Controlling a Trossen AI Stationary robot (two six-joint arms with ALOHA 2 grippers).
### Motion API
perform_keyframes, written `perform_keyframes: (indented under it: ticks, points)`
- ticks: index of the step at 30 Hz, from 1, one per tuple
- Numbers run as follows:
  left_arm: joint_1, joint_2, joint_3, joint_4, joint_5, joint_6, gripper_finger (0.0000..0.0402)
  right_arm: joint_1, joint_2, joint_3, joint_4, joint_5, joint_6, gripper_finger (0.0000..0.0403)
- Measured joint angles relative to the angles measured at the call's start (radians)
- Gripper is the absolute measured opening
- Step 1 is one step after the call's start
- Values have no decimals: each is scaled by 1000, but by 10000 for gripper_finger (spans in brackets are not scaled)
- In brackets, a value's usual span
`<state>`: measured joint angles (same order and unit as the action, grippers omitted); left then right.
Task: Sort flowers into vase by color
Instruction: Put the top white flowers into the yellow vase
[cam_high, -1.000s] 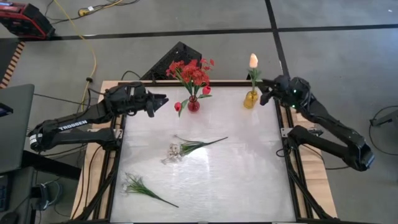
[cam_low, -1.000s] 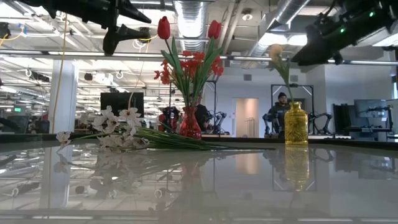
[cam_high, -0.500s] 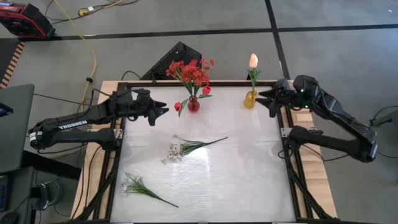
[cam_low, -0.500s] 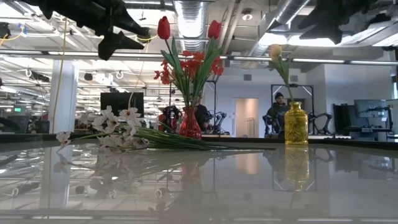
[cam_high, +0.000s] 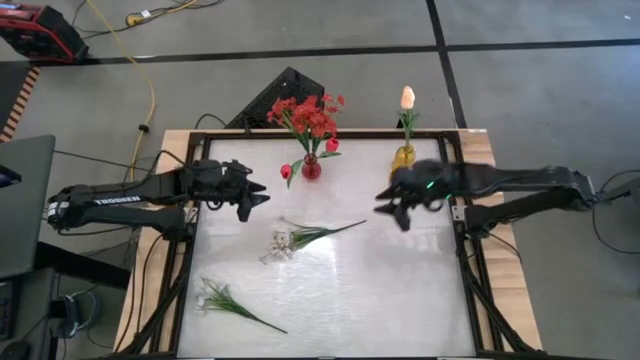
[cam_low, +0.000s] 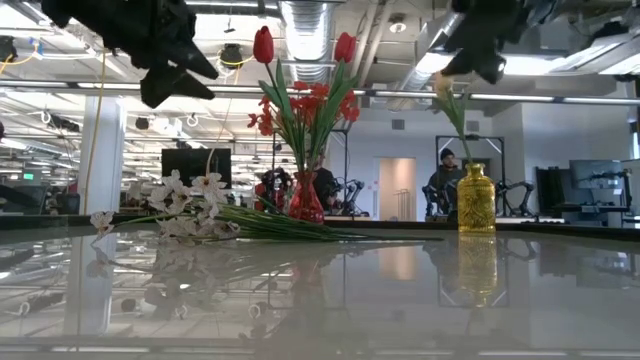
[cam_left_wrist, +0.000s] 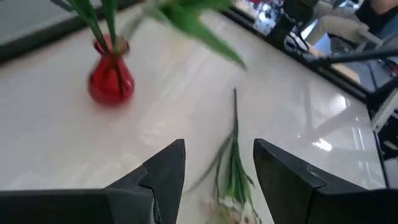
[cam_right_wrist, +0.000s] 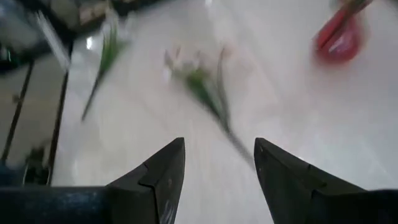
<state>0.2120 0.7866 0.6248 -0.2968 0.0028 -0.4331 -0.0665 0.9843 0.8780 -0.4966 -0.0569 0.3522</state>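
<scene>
A red vase (cam_high: 311, 168) at the far edge holds red tulips and red blossom clusters (cam_high: 310, 115). To its right, a yellow vase (cam_high: 403, 158) holds one cream-peach tulip (cam_high: 407, 97). Two sprays of white blossoms lie flat on the table, one near the middle (cam_high: 300, 238) and one near the front left (cam_high: 232, 300). My left gripper (cam_high: 262, 192) hovers open, left of the red vase and above the middle spray (cam_left_wrist: 233, 155). My right gripper (cam_high: 385, 208) hovers open over the table, right of the middle spray (cam_right_wrist: 205, 87).
The white tabletop (cam_high: 380, 290) sits in a dark frame with wooden side strips. Its near right part is bare. In the low view, both grippers (cam_low: 165, 85) (cam_low: 485, 60) hang high above the vases. A person sits in the room far behind the yellow vase (cam_low: 476, 200).
My right gripper has swung away from the yellow vase, toward the table's left and near edges, and now reaches out over the table. My left gripper has moved toward the near edge and a little lower, past the red vase. The flowers and vases have stayed put.
</scene>
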Motion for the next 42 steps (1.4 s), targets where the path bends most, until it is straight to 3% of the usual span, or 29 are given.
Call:
perform_keyframes:
  ticks: [9, 14, 18, 24, 32, 37, 42]
  points:
    - [-68, 1, -148, 154, -11, -99, 178, 143, 329, 0, 146, 18, -17, 218]
    - [-69, 1, -178, 193, -8, -98, 178, 158, 522, 0, 358, 17, -155, 218]
    - [-69, 1, -182, 195, -8, -107, 178, 137, 653, 0, 498, 17, -142, 218]
    - [-69, 1, -182, 191, 16, -130, 178, 95, 788, 28, 499, 17, -115, 218]
    - [-69, 1, -182, 194, 14, -161, 178, 85, 875, 95, 480, 63, -205, 211]
    - [-70, 1, -182, 194, 4, -184, 178, 93, 901, 107, 398, 76, -241, 163]
    - [-70, 1, -182, 199, -44, -197, 178, 93, 892, 108, 333, 28, -238, 54]
